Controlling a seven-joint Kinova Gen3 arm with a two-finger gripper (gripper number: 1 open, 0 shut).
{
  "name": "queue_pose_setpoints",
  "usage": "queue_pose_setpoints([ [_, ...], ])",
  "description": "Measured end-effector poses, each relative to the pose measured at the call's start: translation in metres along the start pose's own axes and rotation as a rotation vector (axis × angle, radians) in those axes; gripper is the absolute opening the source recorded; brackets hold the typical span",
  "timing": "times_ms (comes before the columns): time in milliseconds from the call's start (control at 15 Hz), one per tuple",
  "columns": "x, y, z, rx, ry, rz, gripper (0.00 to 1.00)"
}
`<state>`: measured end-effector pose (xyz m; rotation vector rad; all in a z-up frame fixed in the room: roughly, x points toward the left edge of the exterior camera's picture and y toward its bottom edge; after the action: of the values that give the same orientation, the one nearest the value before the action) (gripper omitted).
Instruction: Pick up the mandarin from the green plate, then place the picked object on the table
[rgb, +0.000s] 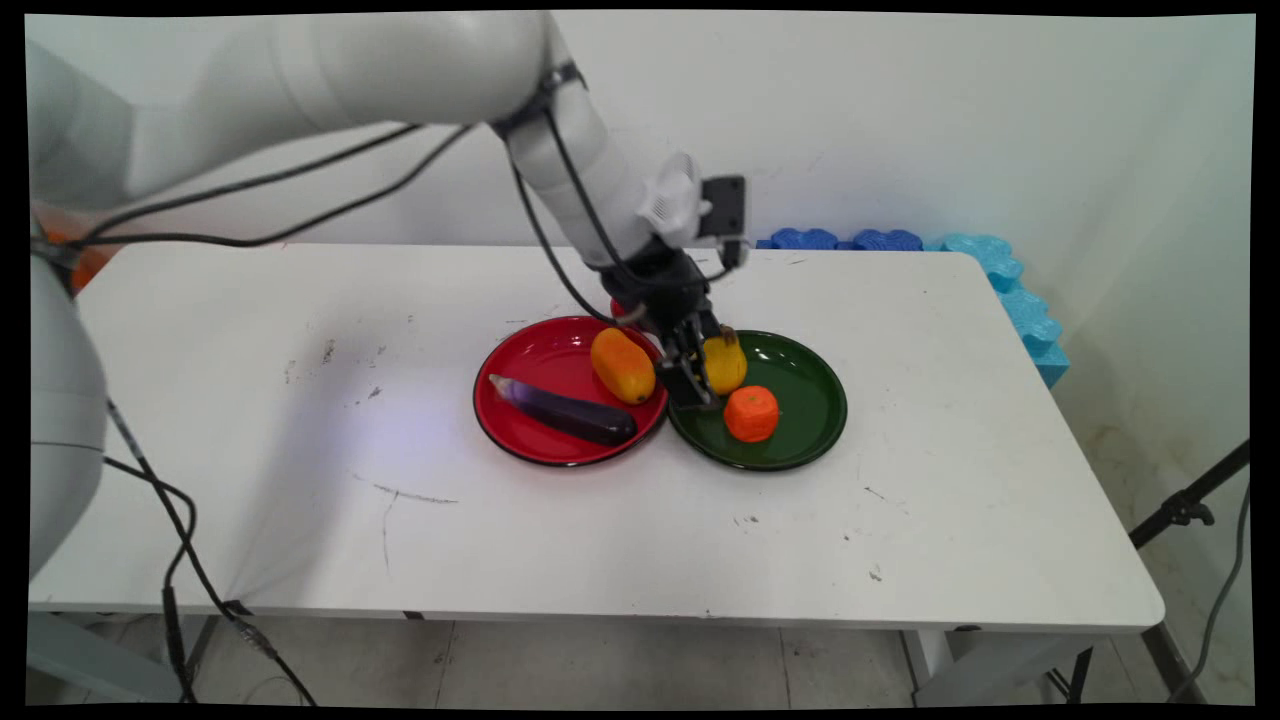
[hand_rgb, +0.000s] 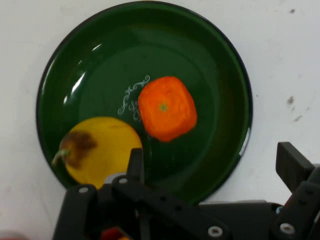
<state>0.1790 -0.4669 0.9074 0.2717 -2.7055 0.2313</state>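
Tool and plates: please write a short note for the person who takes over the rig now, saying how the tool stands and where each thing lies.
Tool: open, holding nothing, low over the near-left part of the green plate.
Green plate: yellow fruit just beside one finger, outside the gap; whether they touch cannot be told. An orange fruit lies near the middle.
Red plate: touches the green plate's left side and holds a purple eggplant and an orange-yellow fruit.
Both plates stand on the white table.

White arm (rgb: 560, 150) slanting down from upper left, black gripper (rgb: 697, 385) low, fingers (hand_rgb: 294, 165) spread wide apart.
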Motion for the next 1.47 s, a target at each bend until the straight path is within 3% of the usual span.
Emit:
queue_pose_setpoints([
  [667,0.011,-0.023,0.073,-0.043,-0.016,0.057,1.00],
  [1067,0.012,-0.034,0.099,-0.058,-0.020,0.057,1.00],
  [1133,0.013,-0.035,0.101,-0.060,-0.020,0.057,0.00],
  [1467,0.014,-0.034,0.108,-0.091,-0.022,0.045,0.00],
])
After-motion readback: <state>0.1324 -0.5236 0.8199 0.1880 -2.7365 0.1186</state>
